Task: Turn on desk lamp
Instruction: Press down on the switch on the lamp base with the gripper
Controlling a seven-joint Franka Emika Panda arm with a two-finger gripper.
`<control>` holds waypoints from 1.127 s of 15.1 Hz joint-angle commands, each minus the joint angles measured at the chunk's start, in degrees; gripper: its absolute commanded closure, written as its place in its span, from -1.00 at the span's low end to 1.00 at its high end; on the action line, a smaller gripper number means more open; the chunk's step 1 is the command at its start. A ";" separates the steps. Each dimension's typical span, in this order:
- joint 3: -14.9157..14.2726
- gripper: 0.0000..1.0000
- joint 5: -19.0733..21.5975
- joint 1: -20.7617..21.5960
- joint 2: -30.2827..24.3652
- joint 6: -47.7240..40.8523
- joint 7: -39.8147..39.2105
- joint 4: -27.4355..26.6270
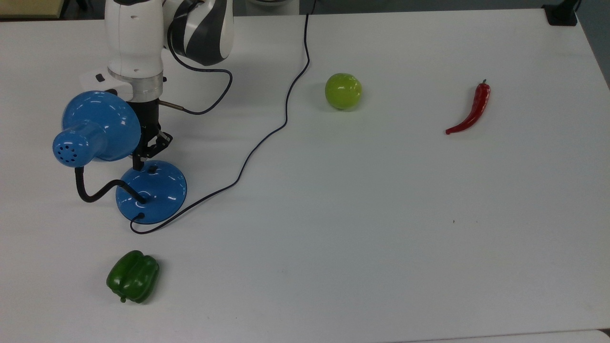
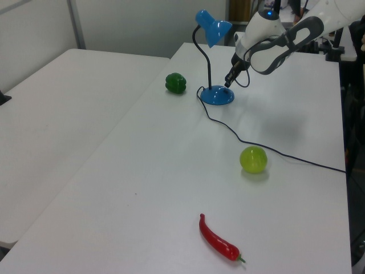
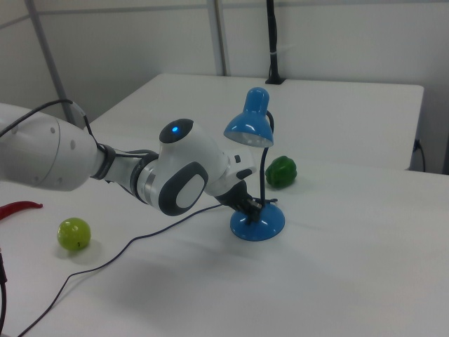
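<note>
The desk lamp stands at the top view's left, its blue cone shade point(image 1: 97, 126) on a black gooseneck point(image 1: 95, 193) above a round blue base point(image 1: 155, 193). A small black switch point(image 1: 152, 168) sits on the base's upper part. My gripper point(image 1: 138, 165) points down, shut, with nothing held. Its tip is at the base's rim, just left of the switch in the top view. I cannot tell whether it touches. The left view has the gripper point(image 2: 228, 83) just above the base point(image 2: 217, 97). In the right view the gripper point(image 3: 251, 206) is by the base point(image 3: 259, 225), under the shade point(image 3: 250, 126).
The lamp's thin black cord point(image 1: 267, 138) runs across the white table point(image 1: 381, 238) to the far edge. A yellow-green ball-shaped fruit point(image 1: 343, 90), a red chili point(image 1: 471, 110) and a green bell pepper point(image 1: 133, 277) lie apart from the lamp.
</note>
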 commanded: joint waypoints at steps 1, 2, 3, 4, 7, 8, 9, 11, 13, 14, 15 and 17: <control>0.14 1.00 1.26 0.48 0.04 1.03 -0.22 0.32; 0.23 1.00 1.34 0.48 -0.13 0.95 -0.22 0.15; 0.23 1.00 1.34 0.48 -0.31 0.95 -0.22 -0.03; 0.32 1.00 1.43 0.57 -0.57 0.86 -0.13 -0.12; 0.85 1.00 1.43 0.57 -0.66 0.59 -0.04 -0.38; 0.93 1.00 1.52 0.65 -0.66 0.42 0.04 -0.38; 1.02 1.00 1.43 0.74 -0.83 0.33 0.39 -0.47; 1.37 1.00 1.43 0.74 -1.10 0.33 0.57 -0.99; 1.37 1.00 1.43 0.66 -1.01 0.33 0.49 -1.00; 1.37 1.00 1.43 0.57 -1.01 0.33 0.57 -1.00; 1.37 1.00 1.43 0.57 -1.01 0.33 0.49 -1.00; 1.37 1.00 1.35 0.57 -0.75 0.42 0.48 -1.00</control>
